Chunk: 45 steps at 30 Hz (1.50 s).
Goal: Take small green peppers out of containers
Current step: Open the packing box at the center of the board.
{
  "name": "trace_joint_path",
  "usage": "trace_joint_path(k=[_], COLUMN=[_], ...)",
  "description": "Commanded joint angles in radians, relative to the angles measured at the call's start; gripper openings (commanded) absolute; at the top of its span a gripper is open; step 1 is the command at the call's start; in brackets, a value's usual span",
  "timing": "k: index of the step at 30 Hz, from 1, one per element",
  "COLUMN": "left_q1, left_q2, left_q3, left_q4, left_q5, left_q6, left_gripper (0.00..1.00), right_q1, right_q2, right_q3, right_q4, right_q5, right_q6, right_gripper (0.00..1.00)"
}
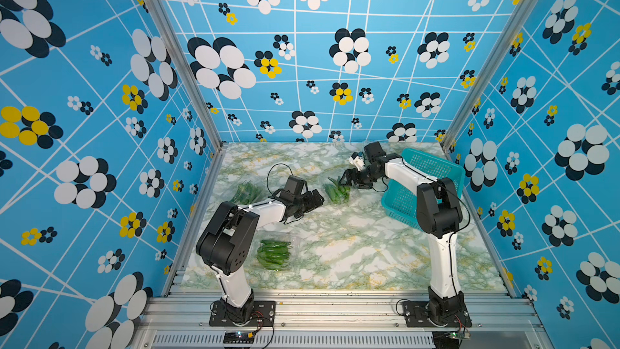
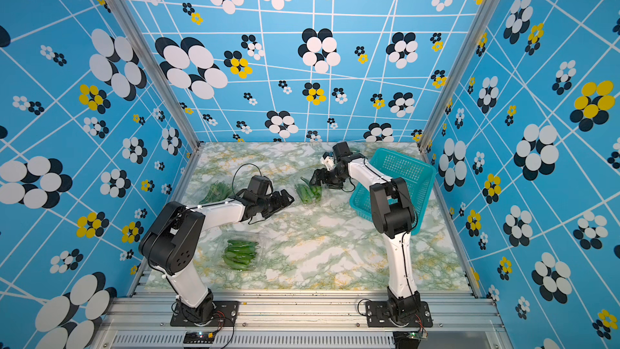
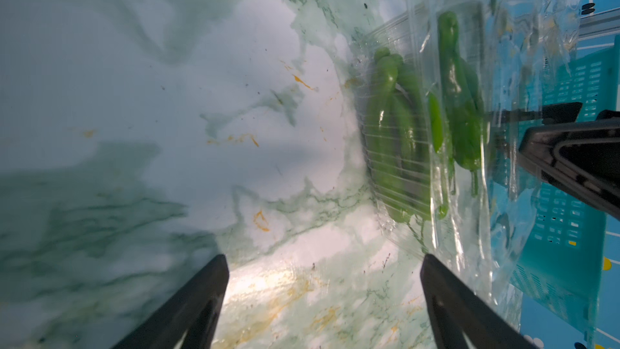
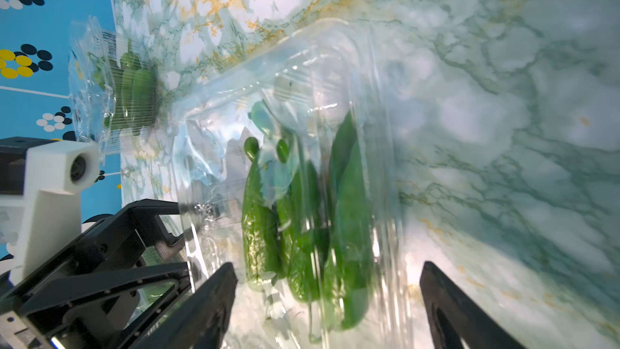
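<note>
Nearest the lens, bolted to the front rail (image 1: 335, 303): left arm (image 1: 235, 283) and right arm (image 1: 443, 263), two in all, one per side, for reach inward over the work. Beyond, spread under everything, one marble-patterned table (image 1: 352, 246). At its rear right, one teal basket (image 1: 432, 169), perforated, flat on its base, open side up. Probably parked there as the drop place for freed peppers, close to the right arm.

Next down in size, clear plastic, three counted in both top views, well apart, likely for working each alone:
- rear-left container (image 1: 246, 193), partly behind the left arm
- middle container (image 1: 335, 193), between the two grippers
- front container (image 1: 275, 253), just beside the left arm's shoulder

A further one not ruled out against that marble.

Converging on the middle container from opposite sides:
- left gripper (image 1: 318, 201), jaws wide, nothing between, just short of the ribbed wall
- right gripper (image 1: 344, 179), jaws likewise wide, straddling one end without pinching, judging by the right wrist view

Judged a two-handed opening: one side to steady, one to lift the lid.

Smallest, the small green peppers (image 4: 345, 213): all shut inside those three boxes, none seen loose on the table. About four or five visible through the middle one; exact totals not countable.
</note>
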State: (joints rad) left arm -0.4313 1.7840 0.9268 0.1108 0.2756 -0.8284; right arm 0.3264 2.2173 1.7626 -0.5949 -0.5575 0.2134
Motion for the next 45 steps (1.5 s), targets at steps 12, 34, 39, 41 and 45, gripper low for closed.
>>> trace_joint_path(k=[12,34,39,41,45], left_q1=[0.015,0.066,0.072,0.073,0.075], left_q2=[0.046,0.118,0.110,0.115,0.118], left_q3=[0.035,0.173,0.167,0.168,0.170], left_q4=[0.047,-0.023,-0.022,-0.017,-0.001], left_q5=[0.030,0.041,0.040,0.045,0.055], left_q6=[-0.011,0.044,0.045,0.044,0.035], left_gripper=[0.89,0.81,0.74,0.71,0.69], right_q1=[-0.003,-0.001,-0.002,-0.003,-0.002], right_q2=[0.028,0.074,0.086,0.091,0.097], right_q3=[0.052,0.124,0.138,0.144,0.153], right_q4=[-0.011,-0.020,-0.023,-0.022,-0.023], right_q5=[-0.033,-0.047,-0.050,-0.055,-0.059], right_q6=[0.018,0.026,0.029,0.032,0.033], right_gripper=[0.87,0.86,0.85,0.84,0.84])
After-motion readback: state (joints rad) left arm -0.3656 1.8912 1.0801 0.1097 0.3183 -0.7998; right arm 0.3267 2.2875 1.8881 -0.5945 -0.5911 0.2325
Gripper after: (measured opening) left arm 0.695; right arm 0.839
